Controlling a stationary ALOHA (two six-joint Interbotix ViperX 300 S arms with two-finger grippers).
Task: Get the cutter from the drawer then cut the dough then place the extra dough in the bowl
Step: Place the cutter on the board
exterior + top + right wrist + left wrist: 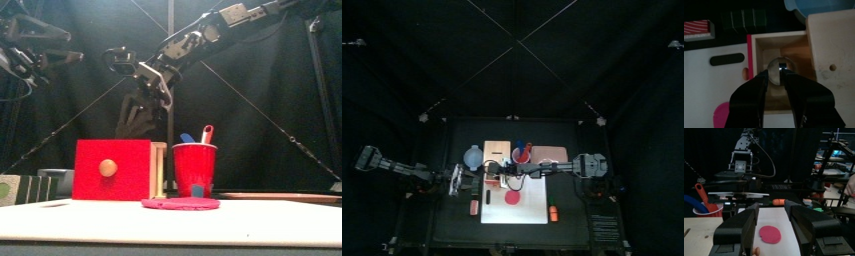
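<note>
The cutter (782,64) is pinched by the right gripper (776,74) in the drawer (767,47), twelve o'clock of the uncut dough (513,200); the left gripper (773,208) gapes wide.

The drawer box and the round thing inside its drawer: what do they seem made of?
The box looks like pale bare wood, matte; its drawer front seems painted red. The cutter looks like polished metal, given its bright reflections.

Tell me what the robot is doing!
The right gripper pinches the metal cutter inside the open drawer of the wooden box. The left gripper hovers over the white board, fingers wide open. The pink dough lies there uncut.
</note>
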